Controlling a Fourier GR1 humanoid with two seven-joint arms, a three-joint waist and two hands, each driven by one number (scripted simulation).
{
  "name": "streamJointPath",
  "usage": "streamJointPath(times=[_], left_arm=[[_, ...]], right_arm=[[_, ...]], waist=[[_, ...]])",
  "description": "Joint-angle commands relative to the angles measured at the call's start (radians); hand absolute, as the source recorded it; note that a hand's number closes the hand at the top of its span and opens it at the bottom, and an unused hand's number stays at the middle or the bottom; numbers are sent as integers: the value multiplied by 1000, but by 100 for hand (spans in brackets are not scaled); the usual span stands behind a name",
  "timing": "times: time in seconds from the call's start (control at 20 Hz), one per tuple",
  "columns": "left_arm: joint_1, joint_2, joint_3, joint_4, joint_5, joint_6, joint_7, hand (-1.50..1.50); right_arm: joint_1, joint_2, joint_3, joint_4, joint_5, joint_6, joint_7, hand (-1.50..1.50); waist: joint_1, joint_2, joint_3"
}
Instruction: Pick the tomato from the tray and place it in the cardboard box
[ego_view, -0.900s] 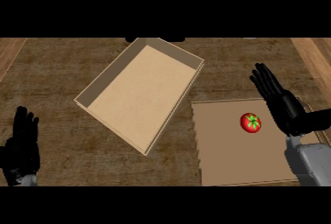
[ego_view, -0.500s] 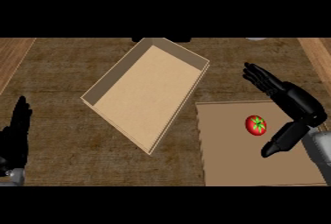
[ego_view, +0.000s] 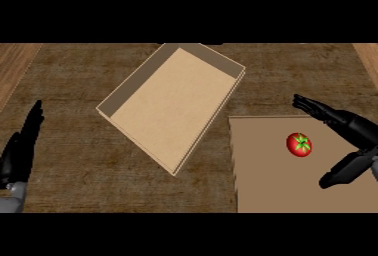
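The tomato (ego_view: 299, 144) lies on the tray (ego_view: 273, 185), in the tray's far half and slightly left of its middle, well in from the far edge. It is round, so no long axis shows; its green stem star faces up toward the head view. It sits bare on the tray's flat brown surface, with nothing touching it. The right hand (ego_view: 353, 131) is just to its right, spread around it but apart from it: straight fingers (ego_view: 314, 106) reach leftward past the tray's far edge, beyond the tomato, while the thumb (ego_view: 341, 172) hangs over the tray on the tomato's near right. The fingers and thumb are wide apart, holding nothing. The tray fills the near right part of the bench (ego_view: 74, 75), running out of view at the right and near sides. The box (ego_view: 173, 102) lies left of the tray, near the middle of the bench, turned at an angle so that its long axis runs from near left to far right; its far corner is close to the bench's far edge and its near corner is well left of the tray's left edge. It is open on top with nothing inside. The left hand (ego_view: 21, 150) rests at the bench's left edge, well apart from the box, fingers straight, together and pointing away.
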Motion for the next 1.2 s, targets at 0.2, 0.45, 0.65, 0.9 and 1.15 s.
streamJointPath(times=[0.2, 0.45, 0.65, 0.9, 1.15], left_arm=[[-87, 9, -19, 26, -21, -26, 50, 0], [-96, 0, -21, 61, -33, -29, 27, 0], [-124, -19, -36, 74, -52, -22, 52, 0], [-96, -14, -24, 75, -55, -31, 36, 0], [-97, -18, 12, 112, -44, -52, 21, 0]], right_arm=[[-134, -137, 79, 89, 245, -27, -317, -150], [-171, -221, 213, 139, 427, -129, -448, -150], [-251, -220, 331, 192, 563, -195, -464, -150], [-342, -146, 455, 288, 705, -257, -451, -150], [-436, -75, 489, 476, 781, -304, -495, -150]], waist=[[35, 4, -1], [38, 3, -5], [29, -7, -8], [31, -14, -9], [11, -17, -10]])
